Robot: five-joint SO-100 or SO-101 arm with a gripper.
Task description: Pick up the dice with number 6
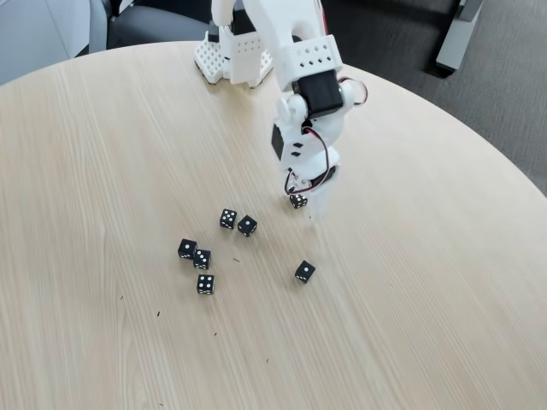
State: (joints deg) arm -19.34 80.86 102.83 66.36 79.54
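Fingers (309, 203): still open beside a small black die, not yet gripping it | gripper (301, 203): tips at the table (102, 154) surface, pointing down | dice with number 6 (298, 201): beside the fingertips, face count too small to confirm | other dice (247, 225): most lower left, close together, one below the gripper in the picture.

**Hidden and cut off**

The arm's (299, 77) upper part leaves the frame's top edge. The gripper (301, 203) covers most of a black die (297, 201), its pips unreadable. The round table (85, 171) is cropped left, right, bottom.
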